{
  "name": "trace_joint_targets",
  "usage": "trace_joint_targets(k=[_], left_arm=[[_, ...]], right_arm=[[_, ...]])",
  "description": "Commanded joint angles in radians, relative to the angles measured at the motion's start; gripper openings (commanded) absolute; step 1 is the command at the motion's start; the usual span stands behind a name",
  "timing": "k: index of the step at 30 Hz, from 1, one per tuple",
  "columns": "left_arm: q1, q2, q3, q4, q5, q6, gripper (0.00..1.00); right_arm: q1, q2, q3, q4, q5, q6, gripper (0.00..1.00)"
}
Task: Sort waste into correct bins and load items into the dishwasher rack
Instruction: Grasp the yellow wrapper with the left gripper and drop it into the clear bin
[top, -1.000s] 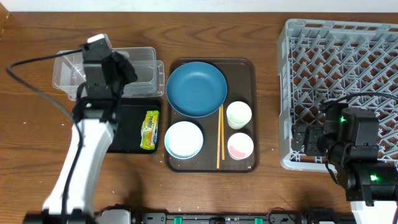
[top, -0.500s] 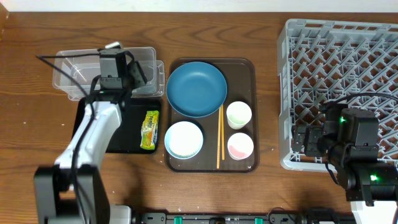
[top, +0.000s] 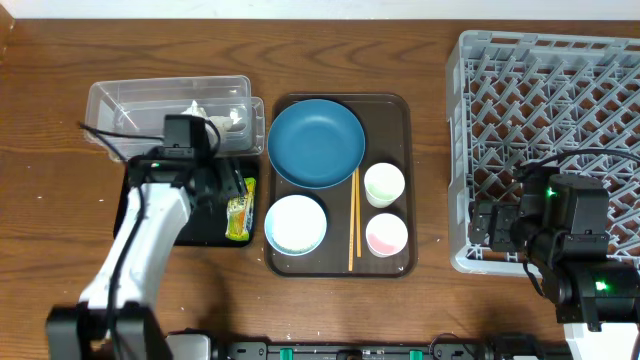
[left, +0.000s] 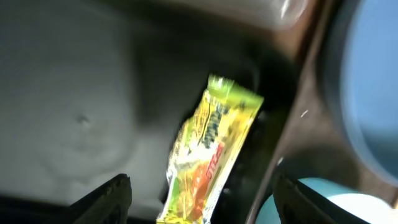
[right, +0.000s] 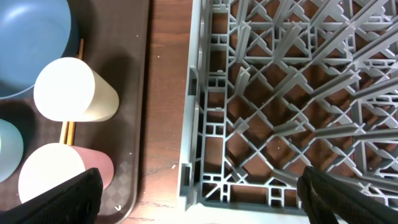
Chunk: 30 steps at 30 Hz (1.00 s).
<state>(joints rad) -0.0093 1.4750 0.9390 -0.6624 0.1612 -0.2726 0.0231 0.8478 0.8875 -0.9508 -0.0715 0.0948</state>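
A crumpled white tissue (top: 216, 117) lies in the clear tub (top: 120, 108). The yellow-green wrapper (top: 240, 207) (left: 211, 146) rests on the black tray (top: 200, 222). My left gripper (top: 231, 193) (left: 202, 202) hovers open just above the wrapper, its fingers on either side and holding nothing. On the brown serving tray (top: 390, 110) sit the blue plate (top: 316, 143), white bowl (top: 295, 224), green cup (top: 384, 184) (right: 74, 90), pink cup (top: 386, 235) (right: 56, 177) and chopsticks (top: 353, 220). My right gripper (top: 487, 226) (right: 205, 202) stands open and empty over the grey rack's (top: 550, 120) near left corner (right: 205, 174).
Bare wooden table (top: 430, 140) separates the serving tray from the rack. The tub and black tray sit close together, left of the serving tray. A black cable (top: 110, 135) crosses the tub.
My left gripper has swung from above the clear tub down over the black tray and opened. The tissue now lies in the tub. The right arm has not moved.
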Motion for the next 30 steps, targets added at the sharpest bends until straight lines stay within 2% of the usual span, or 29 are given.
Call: trace_joint_targets(k=[1,8,10,12,15,16,17,19,26,30], left_arm=[[0.002,0.077,-0.021,-0.007,0.061,0.009,0.75],[0.002,0.233,-0.021,0.002,0.066,0.009,0.75],[0.002,0.267,-0.021,0.004,0.079,0.009,0.70],[0.002,0.290,-0.021,0.004,0.109,0.009,0.59],[0.003,0.298,-0.021,0.004,0.119,0.009,0.28],[0.003,0.294,-0.019,0.004,0.119,0.009,0.21],[0.003,0.290,-0.016,0.004,0.119,0.009,0.14],[0.005,0.275,-0.003,-0.009,0.118,0.009,0.08],[0.022,0.100,0.056,-0.037,0.106,0.009,0.06],[0.027,-0.034,0.080,0.045,0.029,0.010,0.06]], right_arm=[[-0.006,-0.005,0.019,-0.004,0.000,0.006,0.99],[-0.006,-0.005,0.019,-0.003,0.000,0.006,0.99],[-0.006,-0.005,0.019,-0.003,0.000,0.006,0.99],[-0.006,-0.005,0.019,-0.003,0.000,0.006,0.99],[-0.006,-0.005,0.019,-0.003,0.000,0.005,0.99],[-0.006,-0.005,0.019,-0.003,0.000,0.006,0.99],[-0.006,-0.005,0.019,-0.003,0.000,0.006,0.99],[-0.006,-0.005,0.019,-0.003,0.000,0.005,0.99],[-0.006,-0.005,0.019,-0.003,0.000,0.005,0.99],[-0.006,-0.005,0.019,-0.003,0.000,0.005,0.99]])
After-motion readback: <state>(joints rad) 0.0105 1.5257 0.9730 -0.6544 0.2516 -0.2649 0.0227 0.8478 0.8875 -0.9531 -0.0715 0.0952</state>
